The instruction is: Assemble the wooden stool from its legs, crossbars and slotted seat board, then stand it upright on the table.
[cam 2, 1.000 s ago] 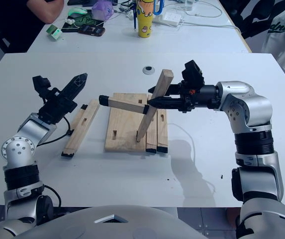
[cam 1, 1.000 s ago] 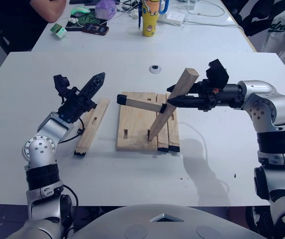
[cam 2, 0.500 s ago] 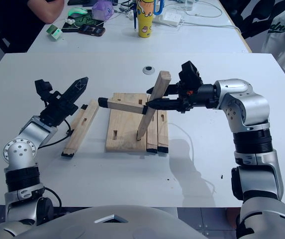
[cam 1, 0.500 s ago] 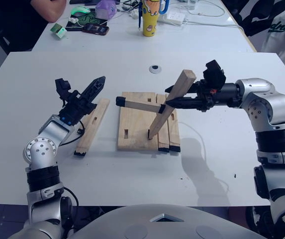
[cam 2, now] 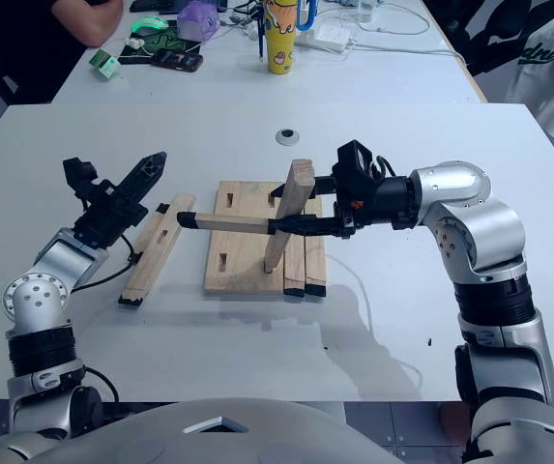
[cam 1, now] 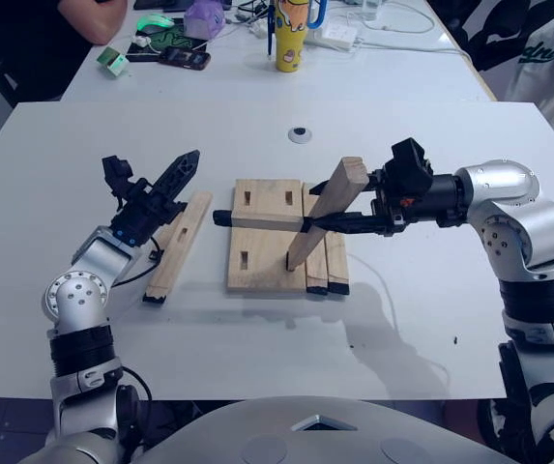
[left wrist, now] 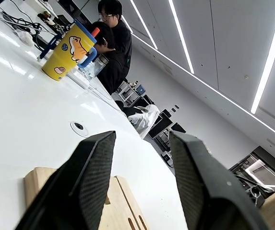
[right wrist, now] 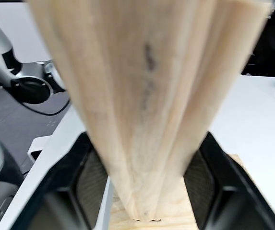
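A tilted stool leg (cam 1: pixel 329 205) with crossbar (cam 1: pixel 257 220) is gripped by the right hand (cam 1: pixel 313 224) at frame centre, its lower end on the seat board (cam 1: pixel 255 263). The left hand (left wrist: pixel 142 143) is held open at left, above a loose leg (cam 1: pixel 180 242) on the table (cam 1: pixel 431 319).

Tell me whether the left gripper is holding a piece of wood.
No: the left gripper hangs open with nothing between its fingers.

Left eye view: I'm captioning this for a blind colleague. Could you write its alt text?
The robot's right hand grips a tilted pale wooden leg whose lower end meets a flat slotted wooden seat board on a white table; a black-tipped crossbar sticks out sideways from the leg. The open left hand hovers near another slotted wooden bar lying beside the board.
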{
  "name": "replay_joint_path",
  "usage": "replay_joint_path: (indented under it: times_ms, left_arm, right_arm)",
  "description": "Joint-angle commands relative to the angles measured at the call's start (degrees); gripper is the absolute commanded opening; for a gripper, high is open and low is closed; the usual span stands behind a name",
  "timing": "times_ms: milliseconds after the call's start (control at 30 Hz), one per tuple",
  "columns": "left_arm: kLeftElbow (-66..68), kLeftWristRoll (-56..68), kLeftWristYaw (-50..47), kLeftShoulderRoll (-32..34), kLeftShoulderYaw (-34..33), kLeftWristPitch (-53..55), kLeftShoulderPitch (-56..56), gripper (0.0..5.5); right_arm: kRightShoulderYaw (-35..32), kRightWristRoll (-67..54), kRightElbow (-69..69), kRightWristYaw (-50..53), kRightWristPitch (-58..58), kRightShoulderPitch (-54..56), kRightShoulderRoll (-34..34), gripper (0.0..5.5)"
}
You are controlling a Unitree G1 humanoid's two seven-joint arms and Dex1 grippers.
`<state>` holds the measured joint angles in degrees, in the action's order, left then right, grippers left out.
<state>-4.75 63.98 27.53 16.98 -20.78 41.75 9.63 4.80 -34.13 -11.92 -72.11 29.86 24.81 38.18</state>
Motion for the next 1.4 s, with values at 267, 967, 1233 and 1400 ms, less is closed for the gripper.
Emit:
replay_joint_path:
  times_ms: [267, 967, 1233, 1400]
  left_arm:
    - [-0.88, -1.96, -0.97, -0.63, -0.79, -1.79, -2.33, 2.04]
    - [-2.86, -15.71, 2.85, -2.59, 9.02, -7.87, -14.75, 2.04]
    - [-7.53, -36.9, -0.51, -3.59, 22.51, -20.3, -15.08, 2.04]
    - [-6.34, -54.65, -6.47, -2.15, 32.85, -24.57, -12.96, 2.04]
  right_arm:
    - [3.87, 5.85, 5.33, 1.89, 1.32, -5.08, 5.99, 2.07]
    - [12.65, 11.17, -2.16, 15.14, 6.22, -4.62, 6.82, 2.07]
    - [14.11, 10.66, -0.01, 12.72, 6.14, -0.92, 8.02, 2.07]
    - [14.97, 10.29, 1.52, 11.17, 6.16, 0.82, 8.08, 2.07]
